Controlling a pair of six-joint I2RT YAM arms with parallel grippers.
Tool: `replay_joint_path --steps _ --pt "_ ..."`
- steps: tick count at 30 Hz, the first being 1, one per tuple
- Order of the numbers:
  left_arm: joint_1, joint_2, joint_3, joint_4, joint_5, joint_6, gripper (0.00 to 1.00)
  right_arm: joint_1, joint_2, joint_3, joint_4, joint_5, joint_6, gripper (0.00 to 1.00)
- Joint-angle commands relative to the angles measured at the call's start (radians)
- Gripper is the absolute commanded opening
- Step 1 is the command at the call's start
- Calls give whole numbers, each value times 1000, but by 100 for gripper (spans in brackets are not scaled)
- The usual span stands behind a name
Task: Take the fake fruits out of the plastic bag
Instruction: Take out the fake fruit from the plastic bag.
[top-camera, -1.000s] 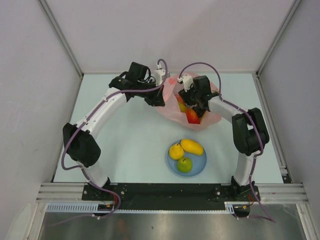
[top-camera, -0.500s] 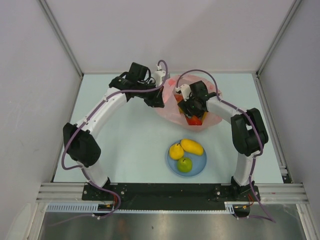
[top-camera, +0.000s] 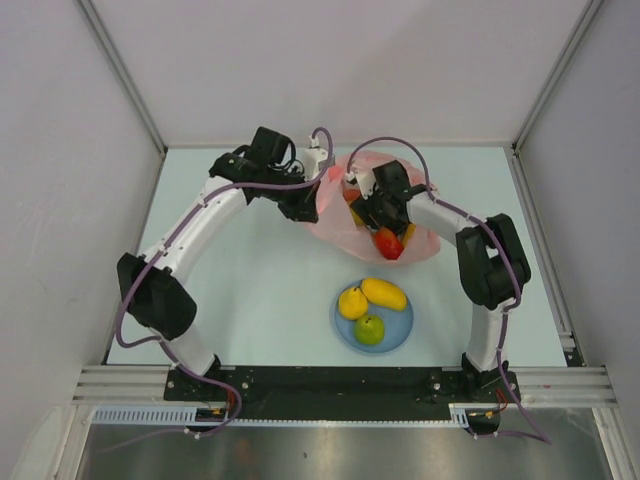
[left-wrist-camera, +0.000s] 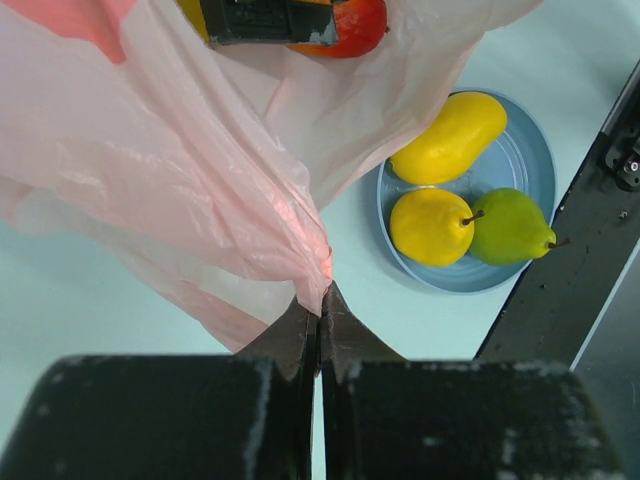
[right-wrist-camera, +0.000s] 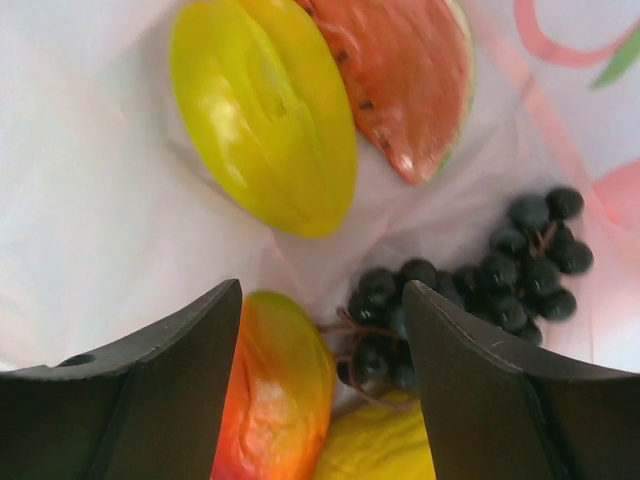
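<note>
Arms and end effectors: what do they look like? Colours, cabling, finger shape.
Both the left arm and right arm have white tubular links with bulky black joint housings, on a black base bar. A loose purple cable loops along each. The left end effector and right end effector have matte black fingers tapering to wedge tips.

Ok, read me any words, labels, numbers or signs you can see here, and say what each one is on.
No readable text anywhere.
plastic bag: red and green printed marks, cut off at the edge of the right wrist view; no letters can be made out.
fake fruits and blue plate: no writing shows.
</note>
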Motion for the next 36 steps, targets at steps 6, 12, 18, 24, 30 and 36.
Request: replay_joint_path --steps 6,12,18,24,30,36 --pt "6 49 101 23 33 -10 0 -149 -168 -8 -193 110 47 64" --pt "-3 127 205 8 89 -1 0 -229 -222 -119 -311 139 -16 59" --pt "-20 182 281 19 127 -35 0 -265 -248 -140 -322 135 -13 58" --pt "-72 176 221 48 151 -56 0 -226 -335 -140 -264 49 90 61" --pt "-80 156 184 62 145 -62 0 -249 -231 -133 -255 52 263 63" --pt "-80 131 144 76 130 -69 0 -285 -131 -132 -243 15 385 63"
